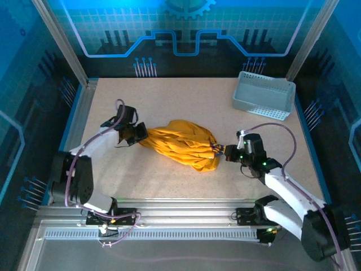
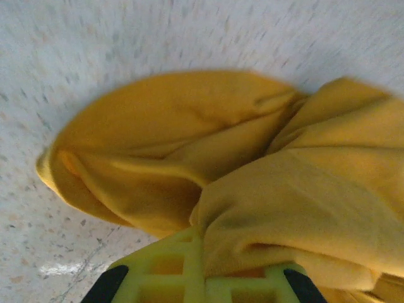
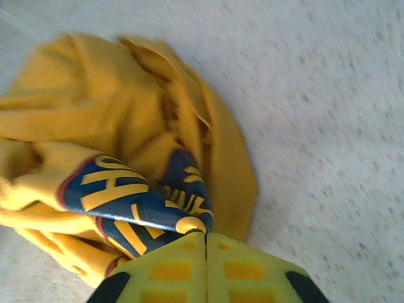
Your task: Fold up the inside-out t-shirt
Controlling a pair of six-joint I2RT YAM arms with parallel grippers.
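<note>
T-shirt (image 1: 180, 144) lies bunched in the middle of the counter (image 1: 169, 99); your left pincer (image 1: 138, 135) is clamped on its left end, your right pincer (image 1: 225, 152) pressed together on its printed right end

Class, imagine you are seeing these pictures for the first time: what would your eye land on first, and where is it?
The bunched mustard-yellow t-shirt in the middle of the table, pinched at one end by the left gripper and at the other by the right gripper. Then the navy patch with yellow lettering close to the right gripper, and the pale grey basket at the far right corner.
</note>
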